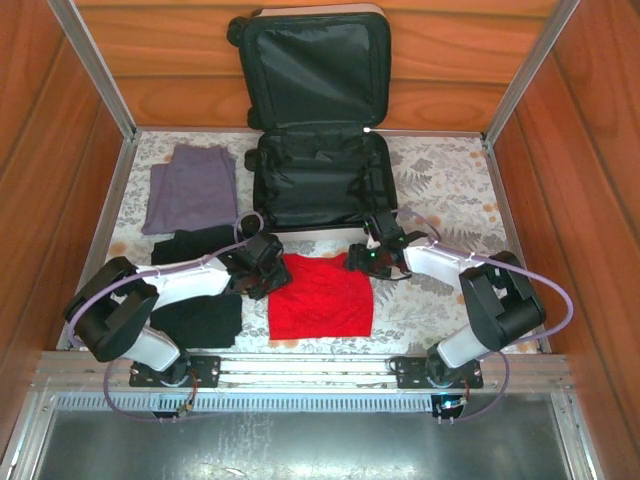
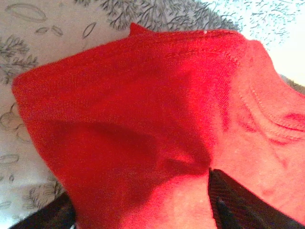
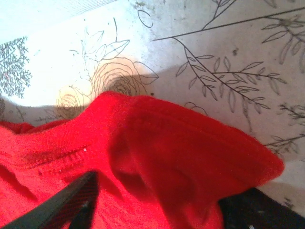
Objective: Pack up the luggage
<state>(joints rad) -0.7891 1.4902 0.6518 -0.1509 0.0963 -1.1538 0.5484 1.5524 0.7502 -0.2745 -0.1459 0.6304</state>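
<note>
The luggage [image 1: 315, 75] lies open at the back of the table, its black-lined lid leaning on the wooden wall and its base flat in front. A red garment [image 1: 322, 295] lies near the front centre. My left gripper [image 1: 262, 265] sits at the garment's upper left corner and my right gripper [image 1: 375, 255] at its upper right corner. In the left wrist view the red garment [image 2: 143, 109] is bunched into a ridge between the fingers of my left gripper [image 2: 140, 191]. In the right wrist view a raised fold of the red garment [image 3: 181, 148] is between the open fingers of my right gripper [image 3: 159, 188].
A purple garment [image 1: 190, 188] lies at the back left. Black clothes [image 1: 200, 320] lie under and beside the left arm. The floral tablecloth [image 1: 450, 180] is bare at the right. Wooden walls and metal rails enclose the table.
</note>
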